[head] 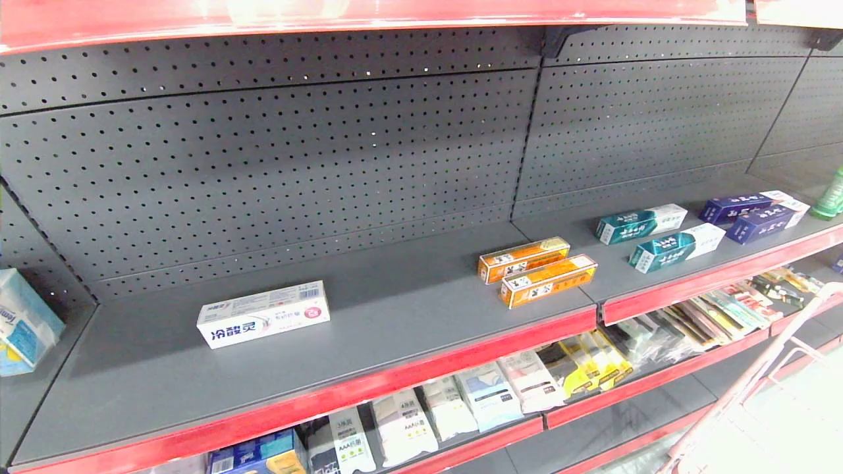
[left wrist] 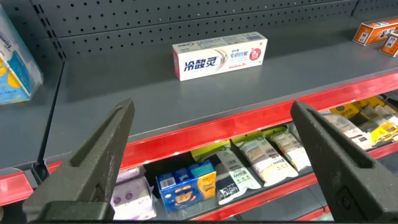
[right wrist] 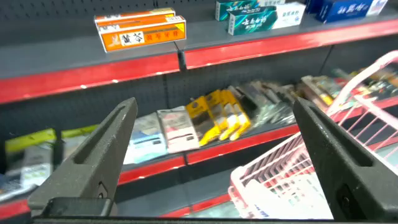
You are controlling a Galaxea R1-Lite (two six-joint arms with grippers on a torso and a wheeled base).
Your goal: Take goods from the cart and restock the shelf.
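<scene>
The left gripper [left wrist: 211, 106] hangs nearest, its jaws spread wide with nothing between them, facing the grey shelf [head: 395, 296]. The right gripper [right wrist: 214, 102] is likewise spread and empty, above the pink wire cart [right wrist: 292, 180], which sits at 4 o'clock in the head view.

On the shelf a white toothpaste box [head: 263, 313] lies alone at 8 o'clock. A pair of orange boxes [head: 537, 271] lies at its 2 o'clock, then teal boxes [head: 658, 236] and blue boxes [head: 751, 214] farther along.

This looks like the fetch step: neither arm holds goods, so the next move calls for reaching down into the cart. What the cart holds cannot be made out.

Every box carries printed lettering on its long face.
</scene>
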